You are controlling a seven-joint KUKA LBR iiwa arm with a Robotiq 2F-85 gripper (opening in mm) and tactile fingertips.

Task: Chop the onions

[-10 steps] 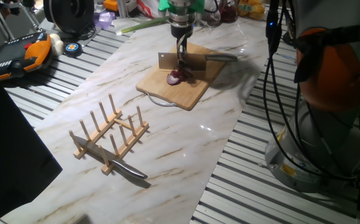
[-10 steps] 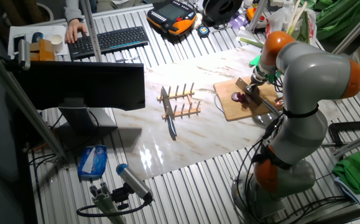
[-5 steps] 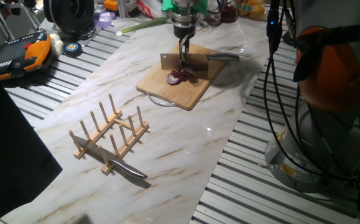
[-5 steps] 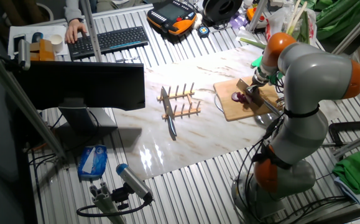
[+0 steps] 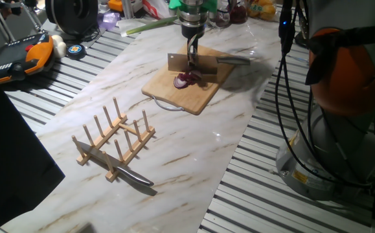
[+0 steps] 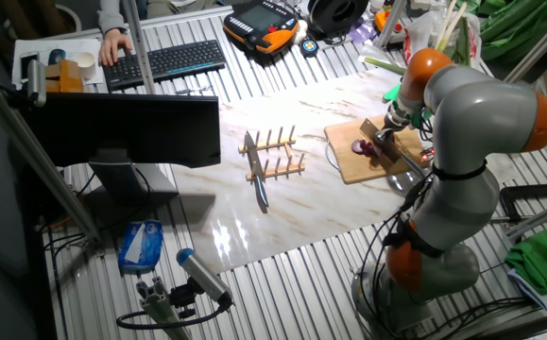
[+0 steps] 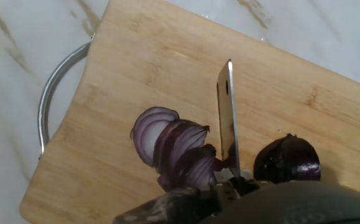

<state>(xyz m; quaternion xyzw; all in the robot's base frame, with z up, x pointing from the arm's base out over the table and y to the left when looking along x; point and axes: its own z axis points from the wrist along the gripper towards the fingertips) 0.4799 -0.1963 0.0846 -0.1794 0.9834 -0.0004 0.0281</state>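
Note:
A purple-red onion lies in fanned slices on the wooden cutting board, with an uncut dark end piece to their right. A cleaver stands edge-down between slices and end piece, its blade close to the board. My gripper is shut on the cleaver at mid-length, and the handle sticks out to the right. The other fixed view shows my gripper over the onion on the board. My fingers show at the bottom of the hand view.
A wooden peg rack with a second knife across it sits on the marble table nearer the front. An orange pendant and green stalks lie at the back. A keyboard and monitor stand beyond the table.
The cleaver has stayed about where it was with my gripper. The onion pieces have stayed where they were.

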